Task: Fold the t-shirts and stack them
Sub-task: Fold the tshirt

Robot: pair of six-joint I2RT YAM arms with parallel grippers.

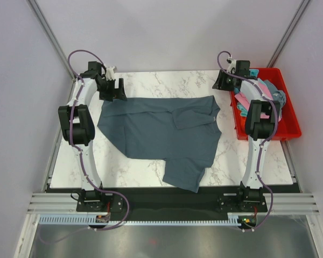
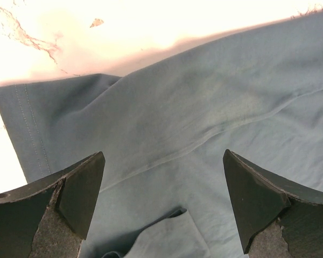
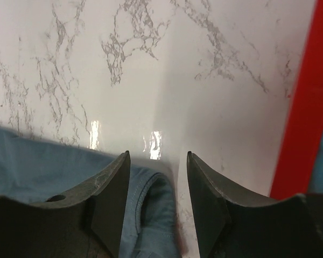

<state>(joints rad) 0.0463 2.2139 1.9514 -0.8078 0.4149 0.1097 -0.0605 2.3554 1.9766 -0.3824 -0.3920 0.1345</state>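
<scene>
Top external: blue shirt (image 1: 161, 134) lies spread on table (image 1: 151, 79). Left gripper (image 2: 164, 161) and right gripper (image 3: 157, 156) hang at its edges, jaws released.

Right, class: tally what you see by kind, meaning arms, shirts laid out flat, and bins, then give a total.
Arms: 2
Shirts laid out flat: 1
Bins: 1
Total: 4
The bunched cloths in the bin are too hidden to count.
</scene>
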